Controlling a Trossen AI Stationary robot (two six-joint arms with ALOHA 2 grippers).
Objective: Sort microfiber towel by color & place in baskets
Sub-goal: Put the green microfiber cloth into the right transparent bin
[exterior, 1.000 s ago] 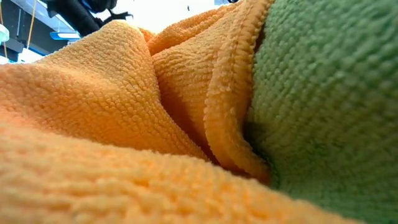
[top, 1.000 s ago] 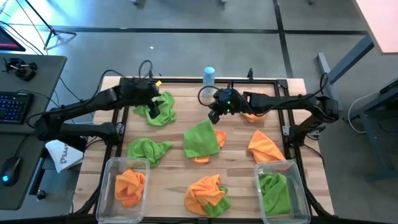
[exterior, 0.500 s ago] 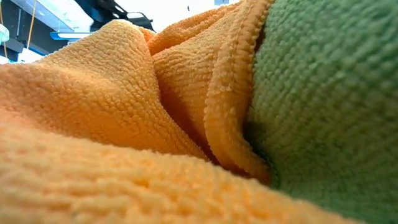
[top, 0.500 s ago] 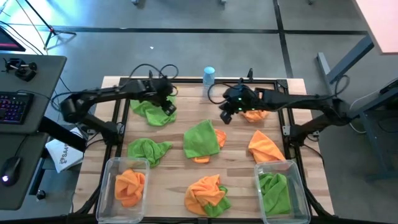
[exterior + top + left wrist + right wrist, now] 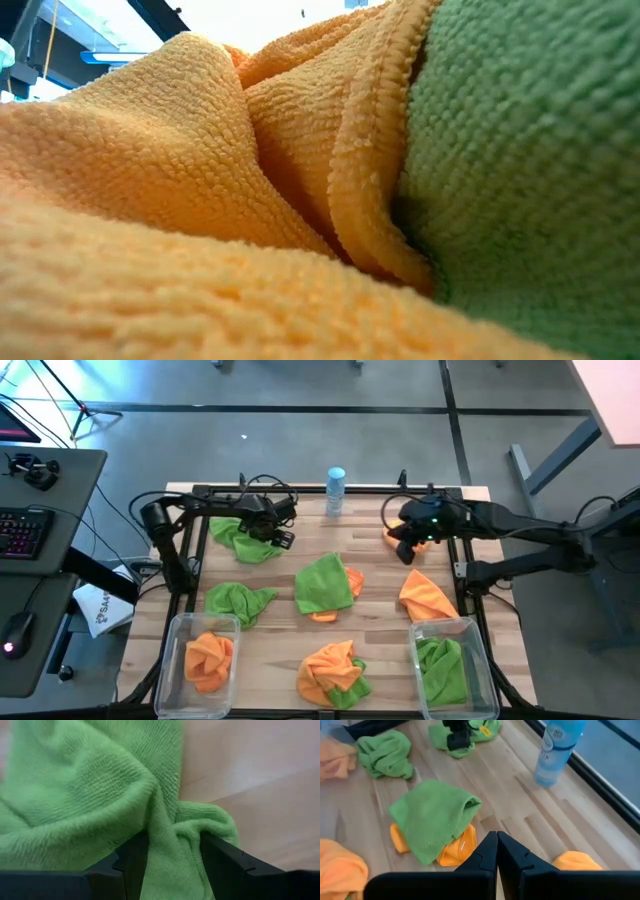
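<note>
Wood table point(image 5: 380, 610), grey floor beyond. Two baskets point(image 5: 200, 660) — one bottle point(image 5: 335, 490). Left gripper point(image 5: 272, 536) spread around green towel point(image 5: 240, 540); right gripper point(image 5: 410, 550) clenched, empty.

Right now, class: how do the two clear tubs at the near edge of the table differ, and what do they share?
The left tub holds an orange cloth; the right tub holds a green cloth. The left tub sits at the left near corner, the right tub at the right near corner. Both are clear, rectangular and upright.

Nubby looped-pile cloth towels point(image 5: 200, 200), pale smooth-planked wood table point(image 5: 385, 615), clear glossy plastic baskets point(image 5: 412, 650).
</note>
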